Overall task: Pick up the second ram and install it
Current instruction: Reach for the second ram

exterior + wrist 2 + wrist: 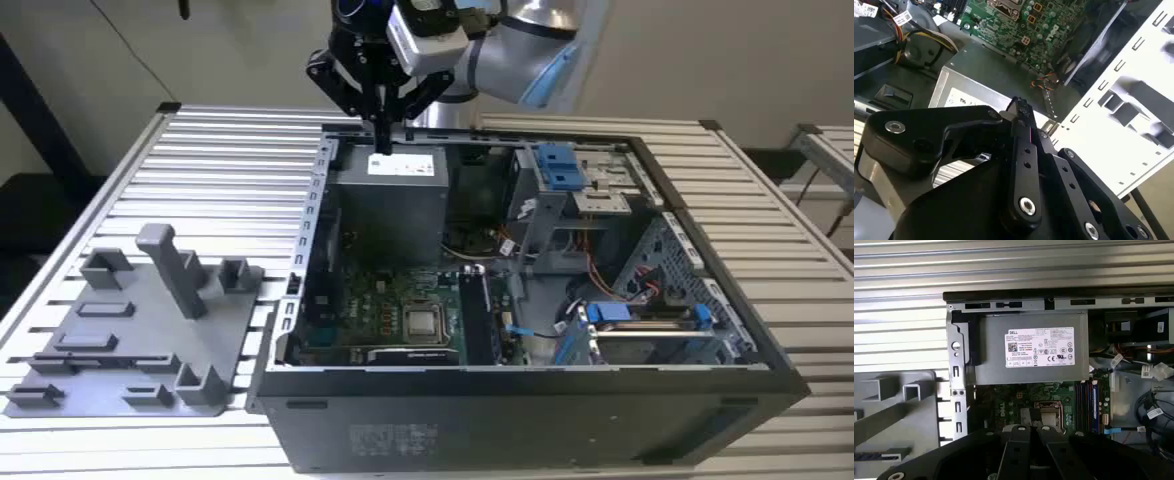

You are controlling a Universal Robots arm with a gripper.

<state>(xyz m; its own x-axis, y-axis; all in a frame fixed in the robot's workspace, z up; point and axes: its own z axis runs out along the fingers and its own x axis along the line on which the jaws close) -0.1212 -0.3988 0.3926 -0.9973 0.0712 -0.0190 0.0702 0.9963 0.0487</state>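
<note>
My gripper (383,148) hangs shut with nothing between its fingers, high over the grey power supply (390,205) at the back of the open computer case (534,385). In both wrist views the black fingers (1023,150) press together at the tips (1032,431). A thin dark strip that looks like the second ram (104,358) lies flat on the grey holder (134,390) at the exterior view's left, far from the gripper; it is also seen in the first wrist view (878,457). The green board (1014,402) carries long memory slots (1087,405) beside the processor socket.
Grey upright posts (171,265) stand on the holder. Blue drive brackets (561,165) and loose cables (607,285) crowd the case's side at the exterior view's right. The case and holder rest on a ribbed metal table (227,160).
</note>
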